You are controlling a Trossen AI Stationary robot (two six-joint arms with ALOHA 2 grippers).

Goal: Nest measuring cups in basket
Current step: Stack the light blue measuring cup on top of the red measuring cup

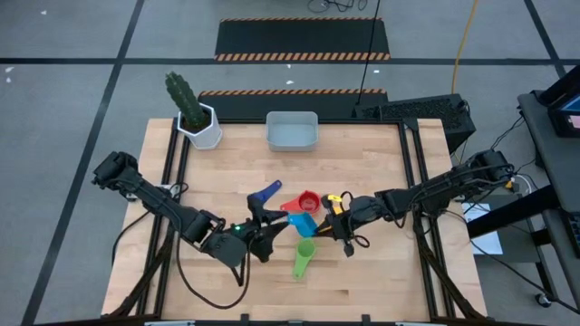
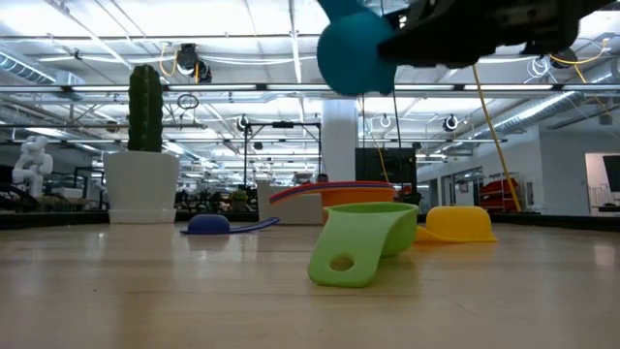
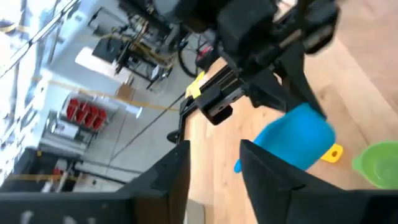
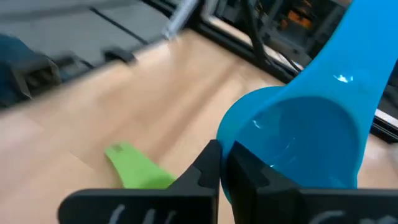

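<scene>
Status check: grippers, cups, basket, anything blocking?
Right gripper shut on light blue cup, lifted. Left gripper open beside it, empty. Basket empty; green cup loose below.

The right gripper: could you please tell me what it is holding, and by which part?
The right gripper is shut on the rim of the light blue plastic measuring cup, lifted off the table.

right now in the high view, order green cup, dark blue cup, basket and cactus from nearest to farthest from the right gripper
From the right gripper:
1. green cup, just below it, table front
2. dark blue cup, to its left
3. basket, back edge
4. cactus, back left corner
</scene>
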